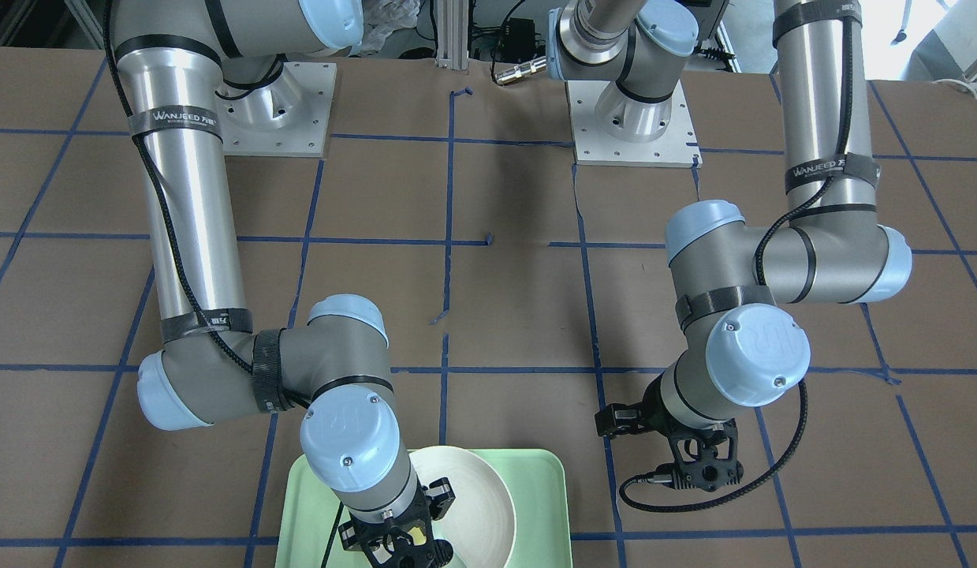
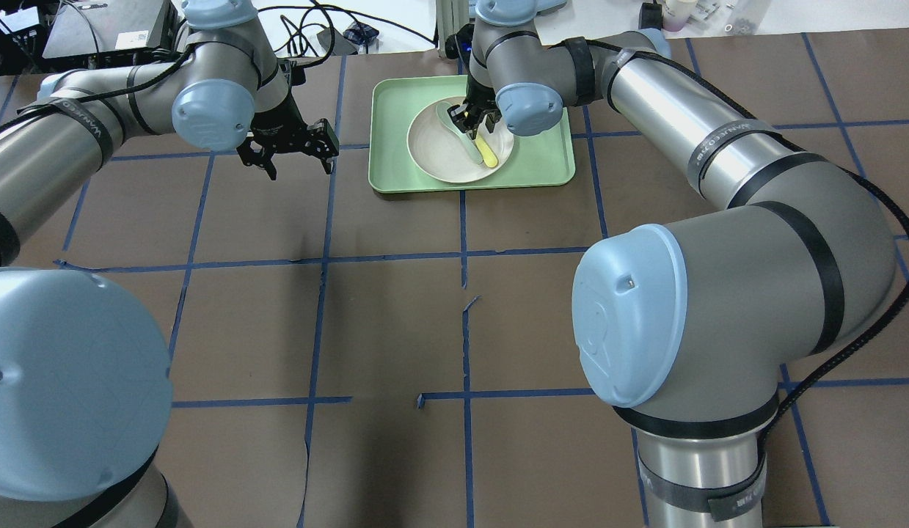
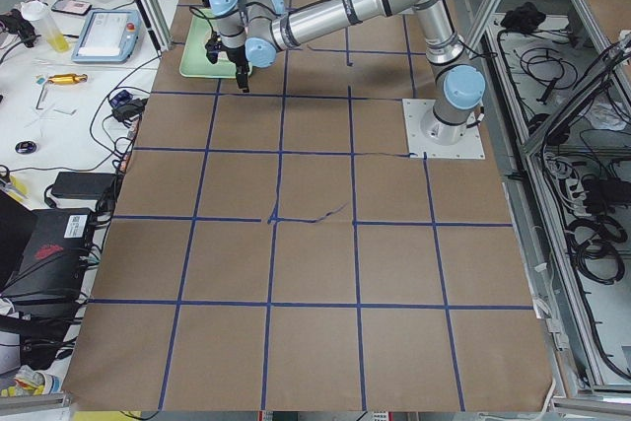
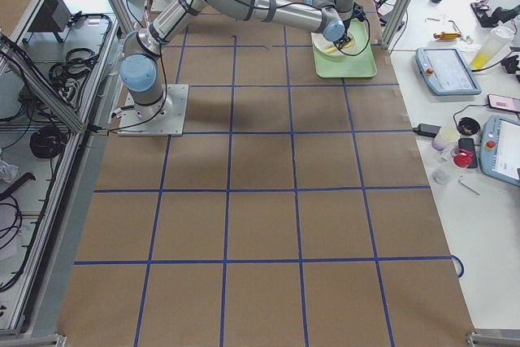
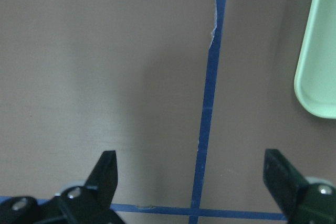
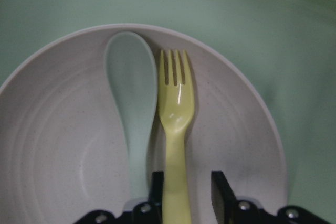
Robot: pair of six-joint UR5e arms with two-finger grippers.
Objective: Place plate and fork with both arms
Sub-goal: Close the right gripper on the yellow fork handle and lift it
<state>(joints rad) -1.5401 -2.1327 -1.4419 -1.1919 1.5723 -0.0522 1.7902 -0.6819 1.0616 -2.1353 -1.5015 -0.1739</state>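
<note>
The off-white plate sits in the mint-green tray at the far side of the table. The yellow fork lies in the plate beside a pale green spoon, tines pointing away from the wrist camera. My right gripper is low over the plate with its fingers astride the fork's handle. One finger is at the handle and the other stands a little apart, so the gripper is open. My left gripper is open and empty above the bare table, left of the tray.
The tray's rounded edge shows at the right of the left wrist view. The brown table carries a blue tape grid. Both arm bases stand at the robot's side of the table.
</note>
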